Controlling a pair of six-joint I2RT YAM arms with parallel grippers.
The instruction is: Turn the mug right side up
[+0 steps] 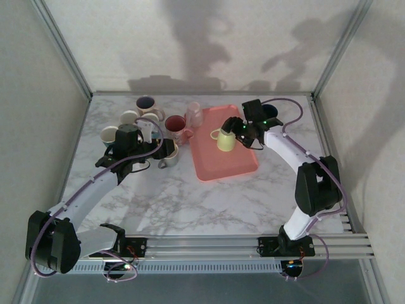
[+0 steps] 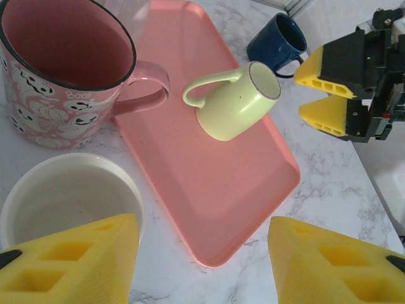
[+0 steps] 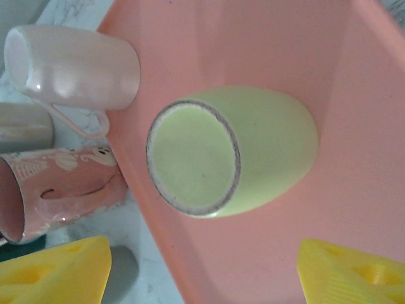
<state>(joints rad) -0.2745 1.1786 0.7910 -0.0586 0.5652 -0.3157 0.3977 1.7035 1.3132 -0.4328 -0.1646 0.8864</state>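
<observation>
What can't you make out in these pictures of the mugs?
Green mug handle: right wrist view, hidden behind its own body.
Blue mug: top view, partly behind the right arm.
Patterned pink mug: left wrist view, cut off by the frame edge.

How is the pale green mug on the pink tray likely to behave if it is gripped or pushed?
The pale green mug looks like rigid glazed ceramic, so probably stiff, brittle and somewhat slippery. Standing mouth-down on the pink tray, on its wider rim, it would likely slide rather than tip. A push at its handle may swivel it.
</observation>
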